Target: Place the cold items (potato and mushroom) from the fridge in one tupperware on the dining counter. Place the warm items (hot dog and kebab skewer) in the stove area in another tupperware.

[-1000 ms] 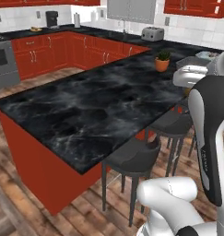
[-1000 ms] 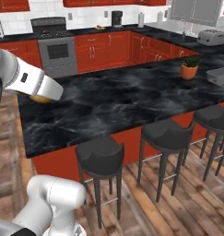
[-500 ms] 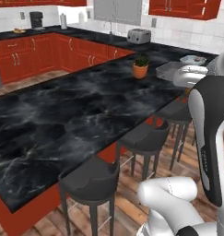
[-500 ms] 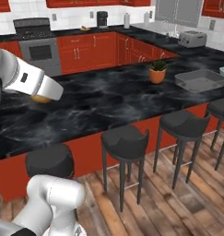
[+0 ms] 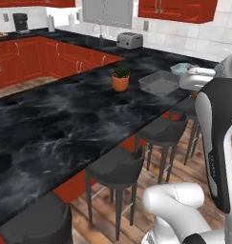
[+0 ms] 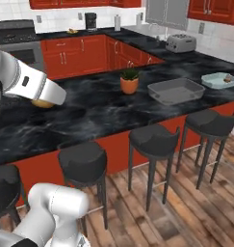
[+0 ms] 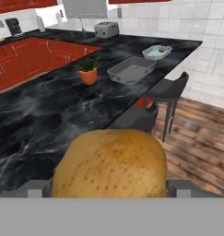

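The gripper (image 7: pixel 109 186) held the potato (image 7: pixel 109 163) between widely spread jaws, the tuber filling the space directly ahead of the hand. Beyond it, across the dark marble dining counter (image 7: pixel 49 115), stood a potted plant (image 7: pixel 88 71), with a grey tupperware (image 7: pixel 131 70) beside it and a pale blue tupperware (image 7: pixel 156 52) farther off.

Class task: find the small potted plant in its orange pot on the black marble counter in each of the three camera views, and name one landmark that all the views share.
Left base view: small potted plant in its orange pot, upper centre.
Right base view: upper centre, left of the grey rectangular tub.
Hand view: upper left, above the potato.
Shared landmark: silver toaster on the back counter.
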